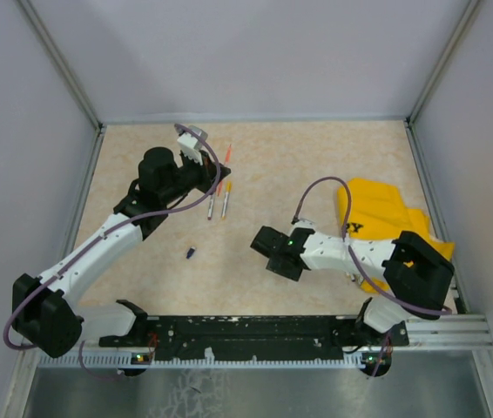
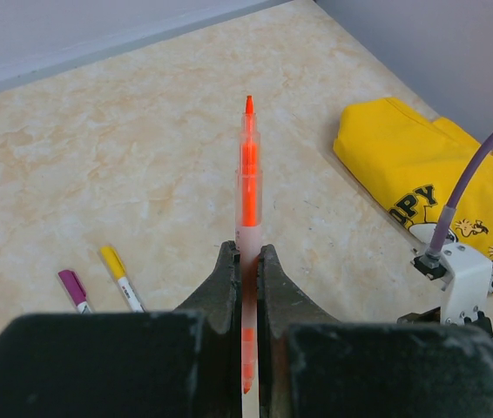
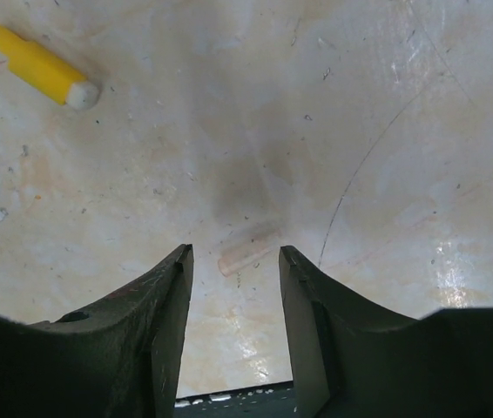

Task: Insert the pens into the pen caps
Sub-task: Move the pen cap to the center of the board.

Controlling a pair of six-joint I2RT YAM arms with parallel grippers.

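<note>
Left gripper point(image 2: 246, 254) is clamped on the orange pen point(image 2: 249, 174), tip out, above the far middle of the table point(image 1: 316, 165). Right gripper point(image 3: 235, 254) is open over a blurry pinkish cap point(image 3: 251, 246) mid-table, I think. I'd drop straight down, straddle it, and squeeze gently so it doesn't skitter.

We look down on a beige, marble-patterned worktop point(image 1: 316, 165). A purple-capped pen point(image 2: 74, 290) and a yellow-capped pen point(image 2: 118, 272) lie side by side on it, left of centre. A small dark blue cap point(image 1: 191, 253) lies alone, nearer us. A crumpled yellow cloth point(image 1: 386, 218) sits by the right edge. A stubby yellow cap point(image 3: 42, 65) rests on scuffed surface.
</note>
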